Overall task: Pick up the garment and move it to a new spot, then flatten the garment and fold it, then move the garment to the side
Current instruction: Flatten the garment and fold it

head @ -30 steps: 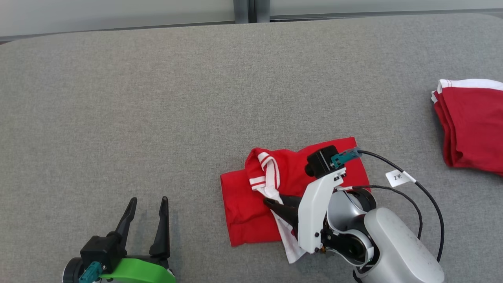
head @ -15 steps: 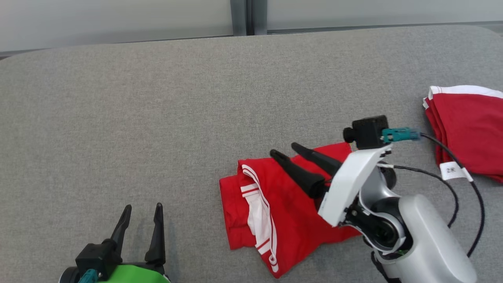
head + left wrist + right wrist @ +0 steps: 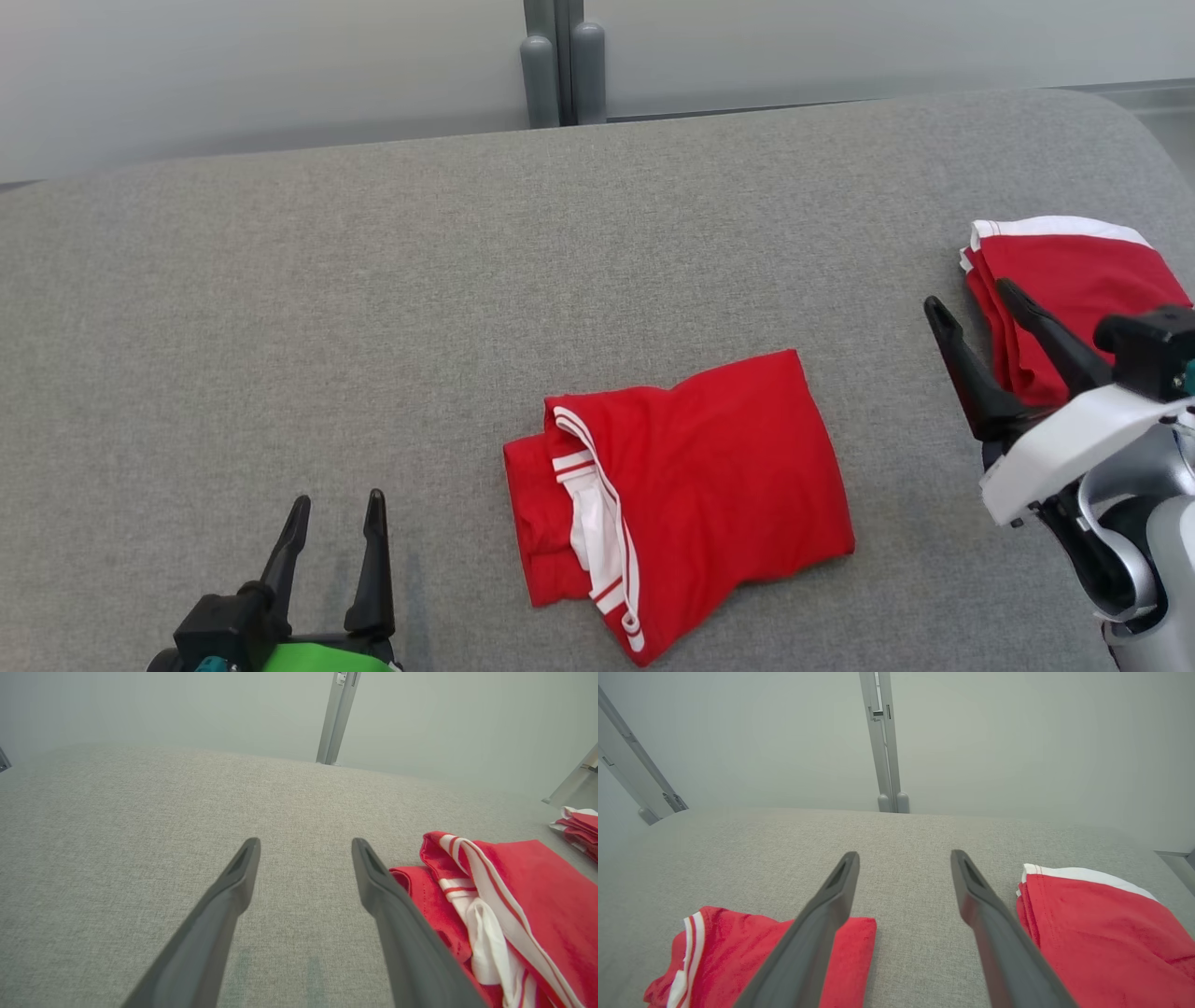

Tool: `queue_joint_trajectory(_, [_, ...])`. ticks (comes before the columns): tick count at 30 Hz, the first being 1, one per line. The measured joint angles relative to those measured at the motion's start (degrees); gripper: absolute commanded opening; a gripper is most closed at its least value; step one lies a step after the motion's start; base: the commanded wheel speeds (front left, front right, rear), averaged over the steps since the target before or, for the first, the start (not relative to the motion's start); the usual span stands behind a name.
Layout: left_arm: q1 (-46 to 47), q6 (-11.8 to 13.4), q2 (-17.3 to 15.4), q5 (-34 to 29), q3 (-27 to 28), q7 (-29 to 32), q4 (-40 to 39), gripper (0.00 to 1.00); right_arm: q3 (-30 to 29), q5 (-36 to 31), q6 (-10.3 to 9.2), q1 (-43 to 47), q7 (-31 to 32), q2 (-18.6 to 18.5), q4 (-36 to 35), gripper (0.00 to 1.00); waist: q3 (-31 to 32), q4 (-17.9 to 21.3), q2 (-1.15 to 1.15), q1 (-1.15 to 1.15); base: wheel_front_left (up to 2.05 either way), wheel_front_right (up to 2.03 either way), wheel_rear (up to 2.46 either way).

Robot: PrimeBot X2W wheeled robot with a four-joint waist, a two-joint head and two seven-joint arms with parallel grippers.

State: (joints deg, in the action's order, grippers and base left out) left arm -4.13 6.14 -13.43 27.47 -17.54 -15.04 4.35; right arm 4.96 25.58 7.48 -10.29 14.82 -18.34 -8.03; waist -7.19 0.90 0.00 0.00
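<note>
I see a grey fabric-covered surface (image 3: 373, 280), rounded at its far right corner. A folded red garment (image 3: 709, 457) lies flat on it near my side, white-striped trim showing along its left. Well apart, by the right edge, a second red garment (image 3: 1074, 271) with a white hem lies folded.

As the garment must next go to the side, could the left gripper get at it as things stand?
Probably yes: the left gripper stands open, and just table surface separates it from the garment.
</note>
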Motion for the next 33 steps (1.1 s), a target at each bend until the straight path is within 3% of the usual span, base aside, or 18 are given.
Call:
queue_joint_trajectory(6, [-0.2,0.0,0.4,-0.7,0.5,0.0,-0.5,1.0,-3.2,-6.4,0.03,3.4,-12.7,-1.1,6.9,1.0,-0.1,0.2,0.0,0.0,0.0,0.0,0.0])
queue_joint_trajectory(15, [-0.4,0.0,1.5,-2.2,1.3,0.0,-0.1,1.0,-10.0,-13.9,0.03,6.3,-28.1,1.2,19.7,1.0,0.5,-0.5,0.0,0.0,0.0,0.0,0.0])
queue_joint_trajectory(19, [-0.8,-0.1,2.4,-3.0,1.9,0.0,0.3,1.0,-12.8,-17.1,0.03,6.8,-29.6,2.8,23.0,1.0,1.4,-0.8,0.0,0.0,0.0,0.0,0.0])
queue_joint_trajectory(25, [-2.4,-0.6,3.4,-4.9,3.2,0.0,1.7,1.0,-16.0,-20.0,0.03,10.3,-29.8,6.2,20.6,1.0,3.7,-1.2,0.0,0.0,0.0,0.0,0.0])
queue_joint_trajectory(33, [-4.5,-2.2,3.7,-7.4,6.0,0.0,4.1,1.0,-15.1,-21.2,0.03,14.4,-29.8,8.7,19.5,1.0,6.7,-1.7,0.0,0.0,0.0,0.0,0.0])
